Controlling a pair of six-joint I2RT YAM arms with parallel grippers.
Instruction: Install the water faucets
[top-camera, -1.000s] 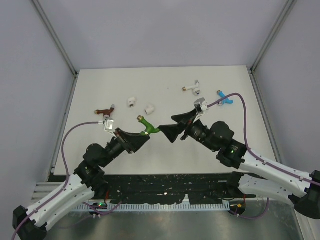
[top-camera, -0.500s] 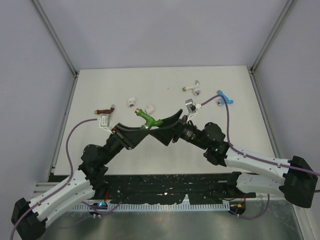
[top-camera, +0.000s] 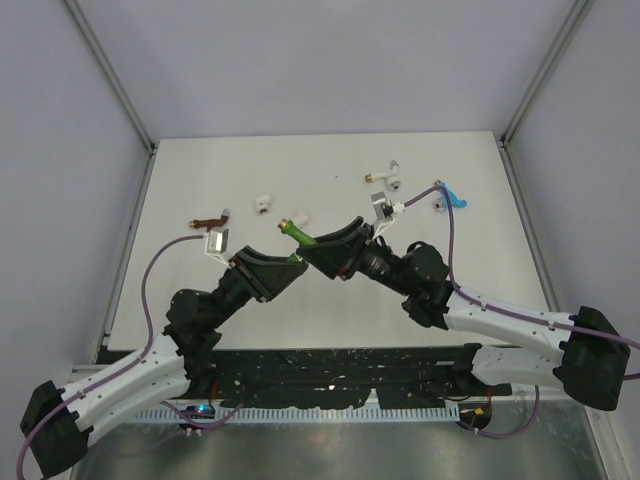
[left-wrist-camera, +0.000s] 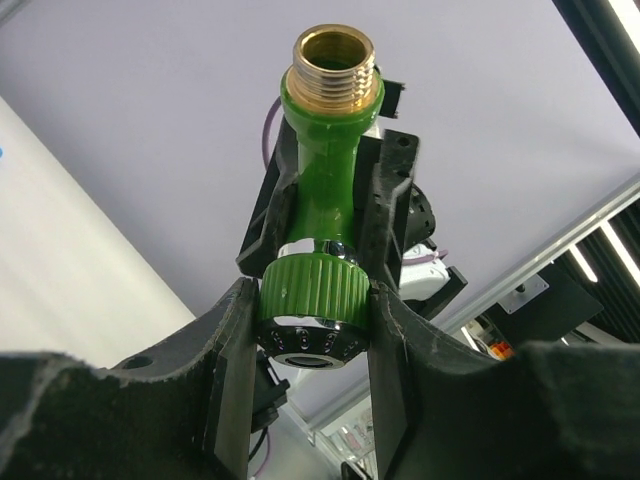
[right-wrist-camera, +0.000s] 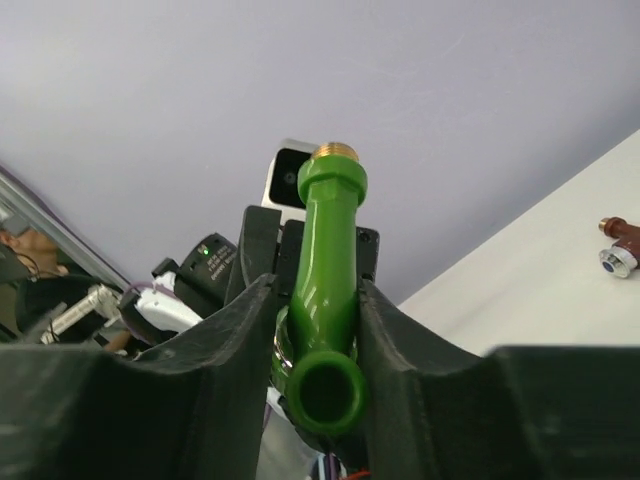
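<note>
A green water faucet (top-camera: 299, 236) is held above the table between both arms, brass threaded end (left-wrist-camera: 334, 58) pointing away. My left gripper (left-wrist-camera: 312, 300) is shut on its ribbed green knob (left-wrist-camera: 315, 285), and a silvery ring shows below the knob. My right gripper (right-wrist-camera: 320, 325) is shut on the green body (right-wrist-camera: 328, 240) from the other side, with the open spout end facing its camera. In the top view the left gripper (top-camera: 291, 260) and right gripper (top-camera: 308, 250) meet at the faucet. The white faucet (top-camera: 385, 178), blue faucet (top-camera: 450, 195) and brown faucet (top-camera: 208, 222) lie on the table.
Two stubby white pipe fittings (top-camera: 263, 203) (top-camera: 299, 214) lie on the table (top-camera: 200, 180) just beyond the held faucet. The brown faucet (right-wrist-camera: 620, 245) also shows at the right of the right wrist view. Grey walls enclose the table on three sides.
The right gripper, open and apart from the faucet a second ago, has moved in and shut on its green body. The left arm has carried the faucet slightly higher.
</note>
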